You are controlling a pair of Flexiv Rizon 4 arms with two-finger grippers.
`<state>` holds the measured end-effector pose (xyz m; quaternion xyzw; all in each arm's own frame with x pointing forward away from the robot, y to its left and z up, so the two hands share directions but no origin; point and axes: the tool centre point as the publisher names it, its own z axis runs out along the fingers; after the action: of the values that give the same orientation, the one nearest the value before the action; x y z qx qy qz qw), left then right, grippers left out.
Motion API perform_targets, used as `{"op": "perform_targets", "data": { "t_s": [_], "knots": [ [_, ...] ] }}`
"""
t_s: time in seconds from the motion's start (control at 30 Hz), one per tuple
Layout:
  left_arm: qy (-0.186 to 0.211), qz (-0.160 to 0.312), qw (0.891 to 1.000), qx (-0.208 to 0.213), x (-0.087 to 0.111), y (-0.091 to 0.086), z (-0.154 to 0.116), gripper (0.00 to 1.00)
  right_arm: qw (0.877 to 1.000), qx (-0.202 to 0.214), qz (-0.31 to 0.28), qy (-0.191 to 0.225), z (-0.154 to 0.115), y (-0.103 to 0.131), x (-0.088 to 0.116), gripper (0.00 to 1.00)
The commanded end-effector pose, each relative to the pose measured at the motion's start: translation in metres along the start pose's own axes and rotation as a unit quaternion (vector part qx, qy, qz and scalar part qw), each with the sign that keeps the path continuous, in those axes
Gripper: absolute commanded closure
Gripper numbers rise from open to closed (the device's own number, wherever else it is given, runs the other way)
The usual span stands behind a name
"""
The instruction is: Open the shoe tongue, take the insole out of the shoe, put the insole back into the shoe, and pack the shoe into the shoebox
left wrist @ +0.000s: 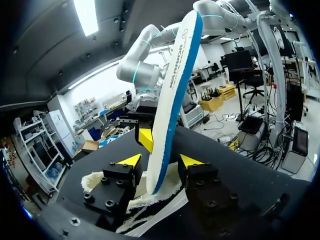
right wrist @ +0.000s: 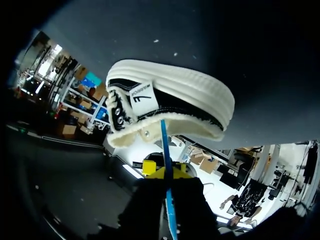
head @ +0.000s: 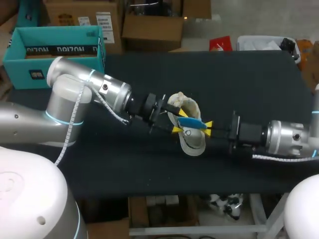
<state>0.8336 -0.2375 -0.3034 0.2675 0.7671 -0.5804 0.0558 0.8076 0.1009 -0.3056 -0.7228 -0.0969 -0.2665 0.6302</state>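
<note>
A cream and black shoe [head: 192, 144] lies mid-table. Its blue insole [head: 189, 122] is out of the shoe, held in the air above it. My right gripper [head: 208, 124] is shut on the insole's middle, and in its own view the thin blue edge [right wrist: 164, 140] runs from the right gripper [right wrist: 169, 172] toward the shoe [right wrist: 180, 95]. My left gripper [head: 173, 121] comes in from the left and is part open above the shoe's cream collar [left wrist: 95, 180]. The insole [left wrist: 175, 85] stands up between the left gripper's [left wrist: 161, 161] fingers. A teal shoebox [head: 55, 47] stands open at the back left.
The black table top [head: 224, 79] stretches bare behind and to the right of the shoe. My right arm lies low along the front right. The left arm crosses the front left of the table.
</note>
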Motion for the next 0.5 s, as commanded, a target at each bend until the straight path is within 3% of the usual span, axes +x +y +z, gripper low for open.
{"op": "perform_targets", "data": {
  "t_s": [0.03,0.1,0.27,0.5],
  "knots": [
    [0.001,0.001,1.0,-0.002,-0.003,0.004,0.0,0.49,1.0,0.008,-0.003,0.013,-0.004,0.008,-0.002,1.0],
    [0.0,0.002,1.0,-0.004,-0.005,0.006,0.0,0.47,1.0,0.011,-0.005,0.018,-0.005,0.012,0.0,1.0],
    [-0.002,0.004,1.0,-0.008,-0.009,0.009,0.0,0.58,1.0,0.019,-0.001,0.022,-0.005,0.023,0.003,1.0],
    [0.012,0.006,1.0,-0.011,-0.008,0.011,0.004,0.62,0.999,0.022,-0.002,0.023,-0.003,0.025,0.006,1.0]
  ]
}}
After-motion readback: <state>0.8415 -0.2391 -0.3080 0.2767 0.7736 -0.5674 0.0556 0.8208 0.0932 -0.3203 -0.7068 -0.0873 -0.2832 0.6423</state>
